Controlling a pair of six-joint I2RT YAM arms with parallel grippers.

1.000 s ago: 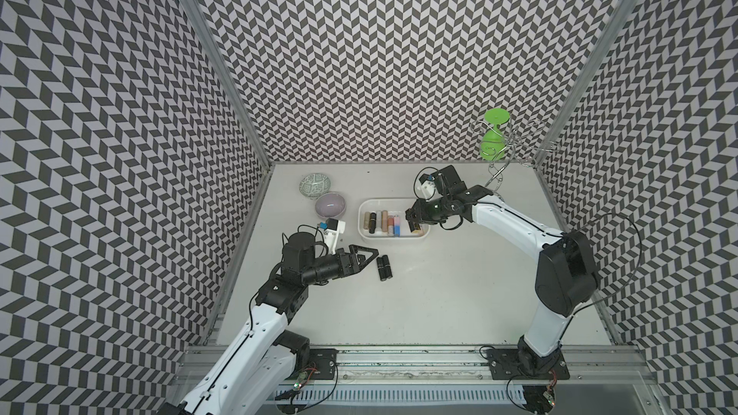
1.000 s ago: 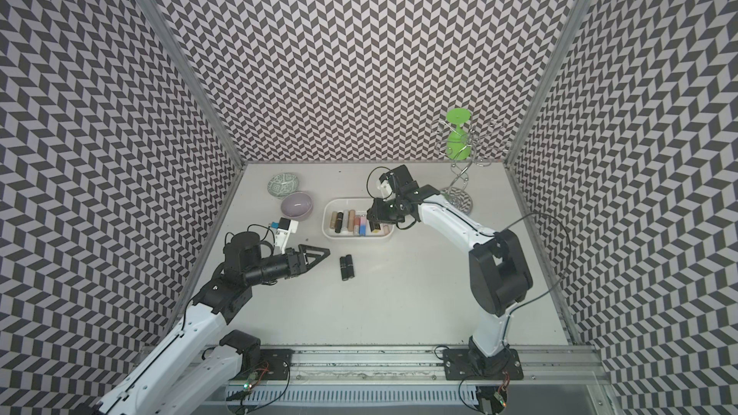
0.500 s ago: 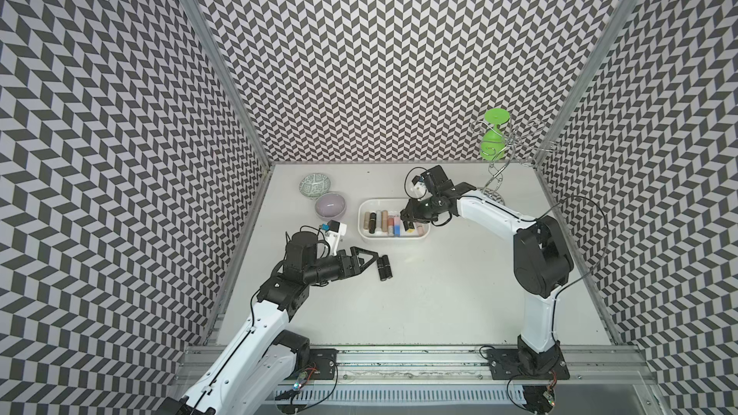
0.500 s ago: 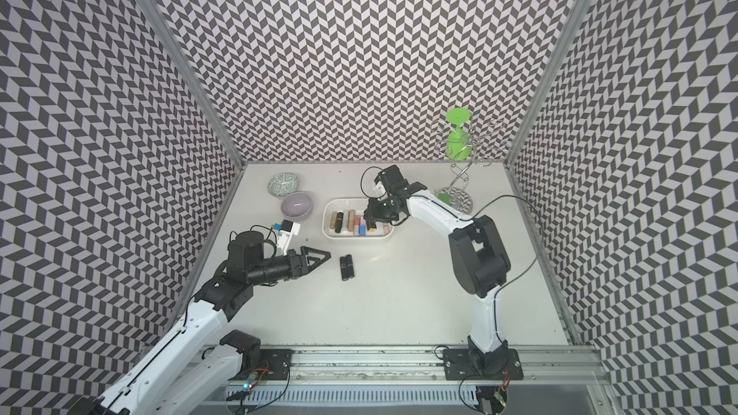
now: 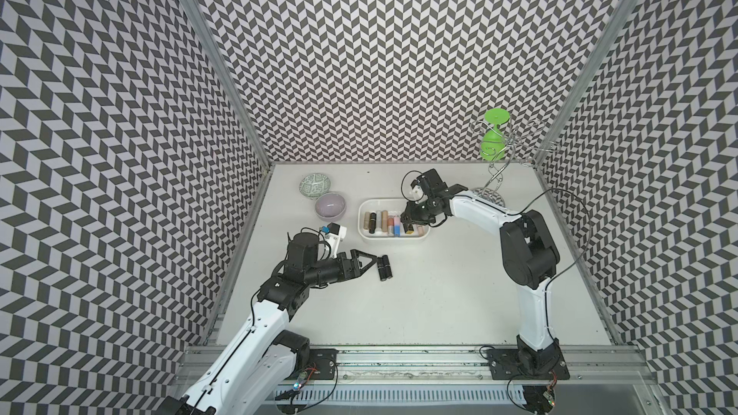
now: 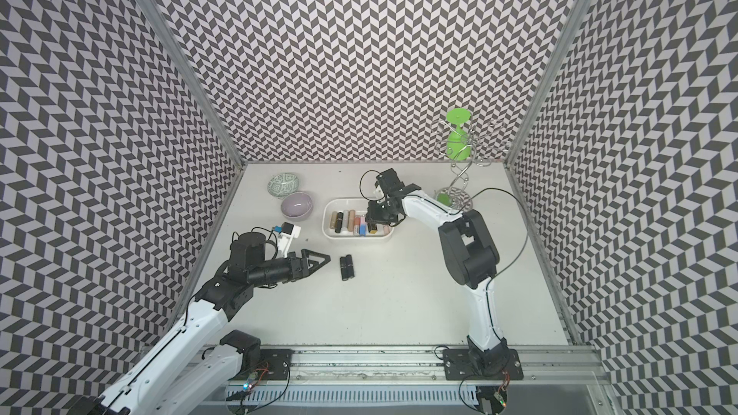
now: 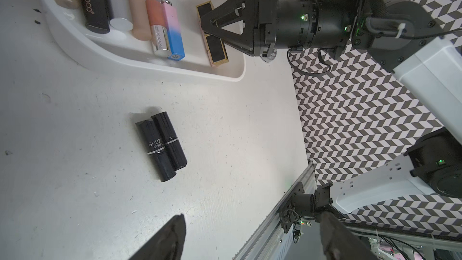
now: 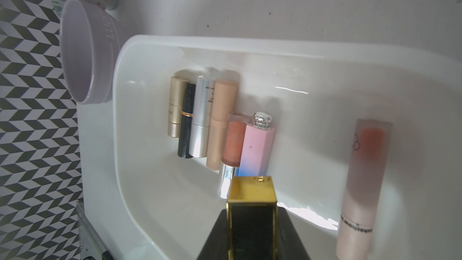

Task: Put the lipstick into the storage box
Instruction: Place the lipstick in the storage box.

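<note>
ten lipsticks in all, two bowls, one box. the storage box (image 5: pixel 393 237) sits on the table (image 5: pixel 439 293) just beside the lilac bowl (image 5: pixel 330 206), and the green-patterned bowl (image 5: pixel 315 184) is behind that.

seven tubes lie in the box: a row of six tubes (image 8: pixel 200 121) side by side, and one frosted pink tube (image 8: pixel 360 183) apart from them. an eighth, the black-and-gold lipstick (image 8: pixel 252 211), is clamped in the right gripper (image 7: pixel 207 25), inside the box's walls near one end. whether it touches the floor i cannot tell.

the last two, a pair of black lipsticks (image 7: pixel 162 146), lie touching each other on the table outside the box. the left gripper (image 5: pixel 367 259) points at them from near by, spread wide and holding nothing. one wire stand (image 6: pixel 459 198) with one green cup (image 5: pixel 492 146) is at the back.

the right wrist view shows the frosted tube almost whole, while in the left wrist view the right gripper hides it. only the left wrist view shows the print on the black pair and the wide gap between the left fingers (image 7: pixel 172 238).
</note>
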